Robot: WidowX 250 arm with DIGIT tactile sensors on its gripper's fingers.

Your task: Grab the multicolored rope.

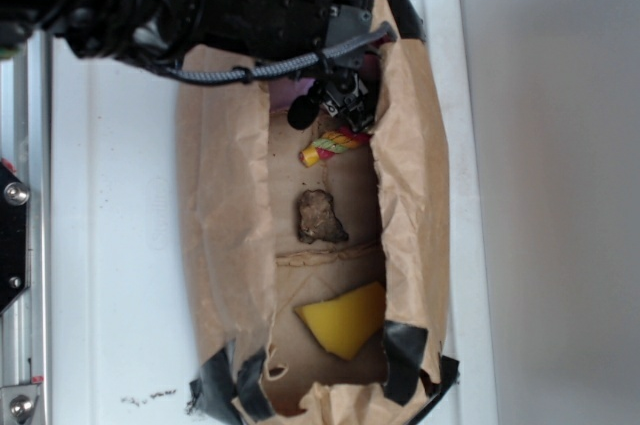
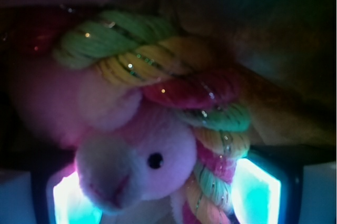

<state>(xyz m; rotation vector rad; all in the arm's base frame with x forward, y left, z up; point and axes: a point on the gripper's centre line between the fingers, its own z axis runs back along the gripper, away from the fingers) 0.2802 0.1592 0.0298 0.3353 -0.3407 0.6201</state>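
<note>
Exterior view: one brown paper bag [image 1: 225, 195] on the white bench [image 1: 110, 245] holds one multicolored rope [image 1: 333, 146], one brown lump [image 1: 319, 217] and one yellow sponge wedge [image 1: 345, 320]. Gripper [image 1: 335, 105] hangs over the rope's far end; its fingers are open.

Wrist view: rope [image 2: 158, 71] curls over one pink plush animal [image 2: 137, 166], touching it.

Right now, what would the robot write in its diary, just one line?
stage: reaching | gripper: over multicolored rope, open | pink plush: touching rope | yellow sponge: far end of paper bag

Rope [image 2: 174, 84] across plush animal [image 2: 137, 166], inside bag [image 1: 410, 145]
</note>
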